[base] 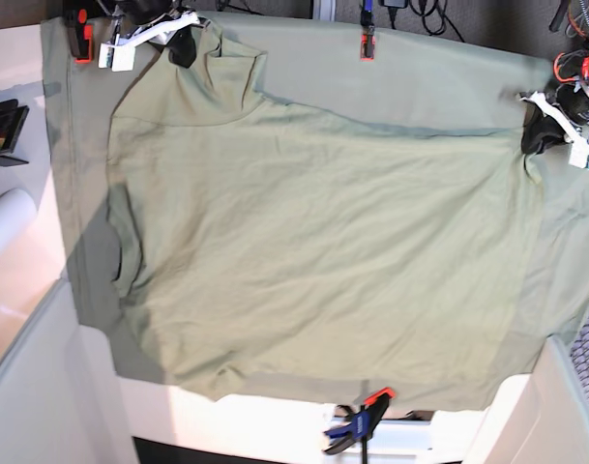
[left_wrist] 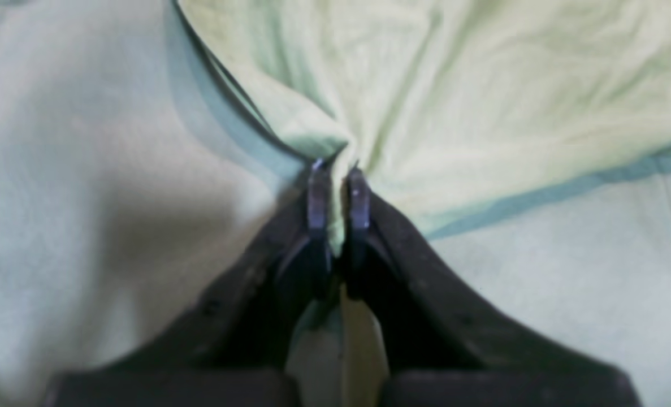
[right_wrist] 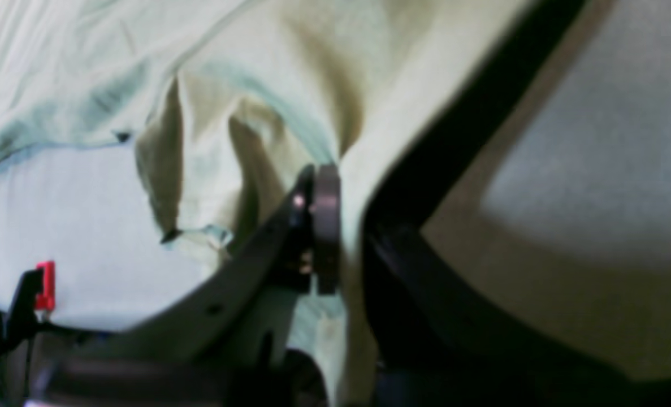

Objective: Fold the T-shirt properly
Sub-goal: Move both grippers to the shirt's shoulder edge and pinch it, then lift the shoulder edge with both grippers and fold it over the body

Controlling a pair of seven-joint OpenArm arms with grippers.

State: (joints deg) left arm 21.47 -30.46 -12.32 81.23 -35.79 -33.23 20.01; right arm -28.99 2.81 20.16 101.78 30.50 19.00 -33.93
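Observation:
The pale sage-green T-shirt (base: 313,242) lies spread over most of the table. My left gripper (base: 538,135) sits at its right edge in the base view. In the left wrist view this gripper (left_wrist: 338,169) is shut on a bunched corner of the T-shirt (left_wrist: 482,85), with a strip of cloth showing between the fingers (left_wrist: 318,195). My right gripper (base: 185,45) is at the shirt's far left corner. Seen from the right wrist, that gripper (right_wrist: 343,192) is shut on a fold of the T-shirt (right_wrist: 256,68), which hangs in creases around it.
A larger green cloth (base: 420,87) covers the table under the shirt, held by red clamps (base: 368,43) at the back and a blue-and-red clamp (base: 357,422) at the front edge. A white roll (base: 4,227) and a black object (base: 2,126) lie off to the left.

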